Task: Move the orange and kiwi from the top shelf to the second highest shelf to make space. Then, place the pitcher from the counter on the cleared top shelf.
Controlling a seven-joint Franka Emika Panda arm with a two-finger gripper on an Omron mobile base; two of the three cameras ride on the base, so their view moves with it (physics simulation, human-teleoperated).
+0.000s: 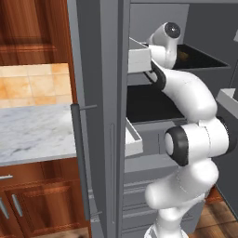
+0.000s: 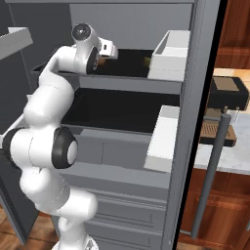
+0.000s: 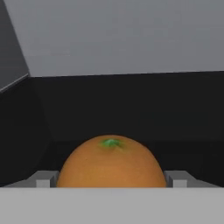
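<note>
Fridge (image 2: pixel 122 22) is wide open, white door bins (image 2: pixel 171 56) hanging on both doors, can't see what's inside them. The arm (image 1: pixel 190 97) reaches in over the black top shelf (image 1: pixel 209 60), with the second highest shelf (image 2: pixel 117 114) right below it. The orange (image 3: pixel 111 162) sits on the top shelf between the gripper (image 3: pixel 111 178) fingers; can't tell if they're actually squeezing it.
</note>
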